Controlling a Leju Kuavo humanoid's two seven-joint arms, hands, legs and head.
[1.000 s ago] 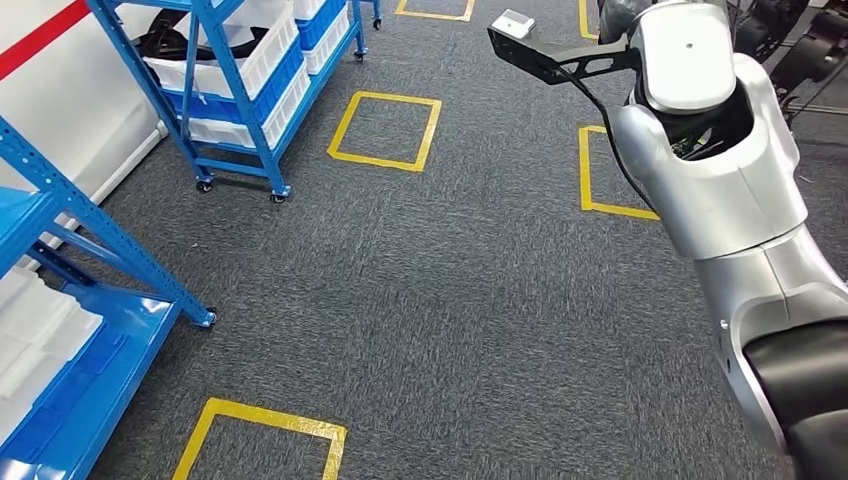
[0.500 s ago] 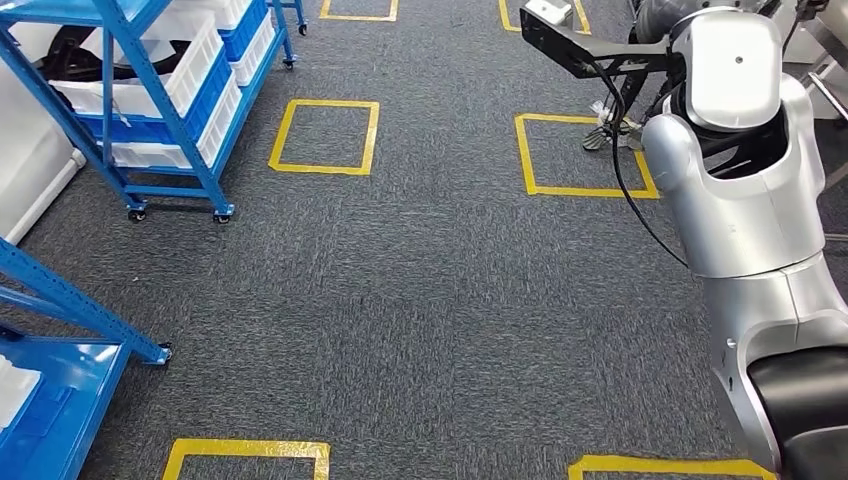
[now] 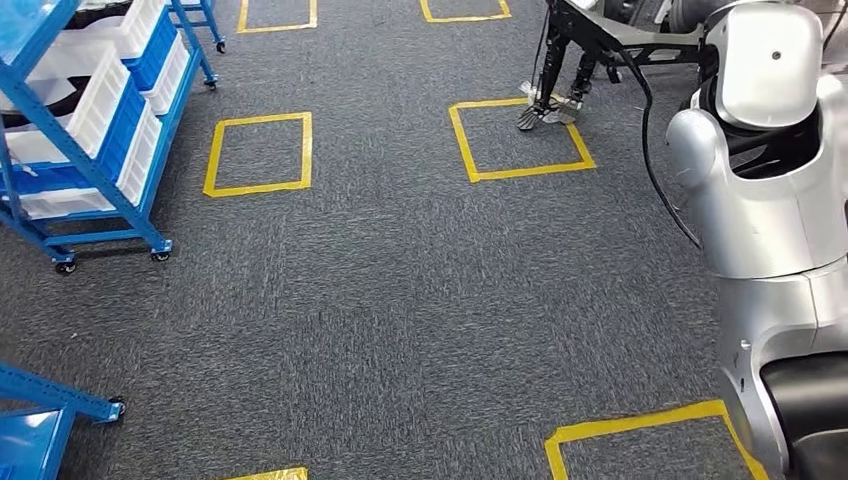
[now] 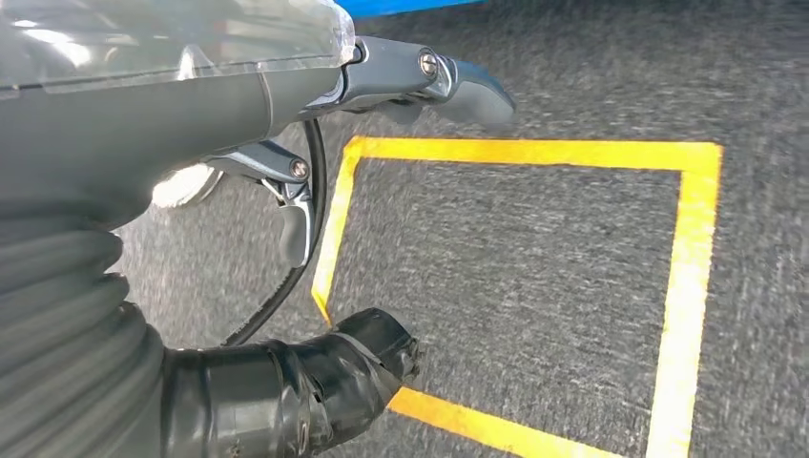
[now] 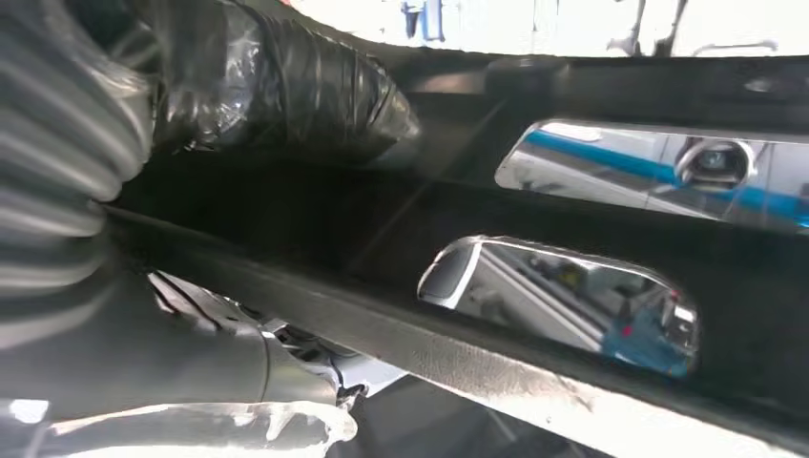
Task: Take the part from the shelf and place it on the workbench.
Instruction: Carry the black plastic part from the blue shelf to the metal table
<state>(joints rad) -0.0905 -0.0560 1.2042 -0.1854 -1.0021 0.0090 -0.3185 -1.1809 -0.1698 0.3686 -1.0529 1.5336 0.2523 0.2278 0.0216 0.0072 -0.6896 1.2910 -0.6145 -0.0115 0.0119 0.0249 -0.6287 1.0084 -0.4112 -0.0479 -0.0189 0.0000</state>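
In the right wrist view my right hand [image 5: 238, 86] grips a long black part [image 5: 315, 219] with open cut-outs [image 5: 563, 296], its taped thumb lying over the part's edge. My left hand [image 4: 238, 124] hangs over the grey carpet with fingers [image 4: 448, 81] and thumb [image 4: 363, 358] apart and nothing between them. In the head view my silver right arm [image 3: 770, 180] rises along the right side, with a black wrist bracket [image 3: 620, 45] at its top. A blue shelf [image 3: 90, 110] with white bins stands at the far left.
Yellow tape squares [image 3: 258, 152] mark the dark grey carpet, and another square [image 4: 687, 286] lies under my left hand. The foot of a second blue shelf [image 3: 60, 400] sits at the lower left. Black stand legs [image 3: 550, 100] rest on a tape square near the top.
The whole picture has shifted: the camera has turned away from the blue shelves, which slid left and partly out of view. The stand legs and more tape squares came in.
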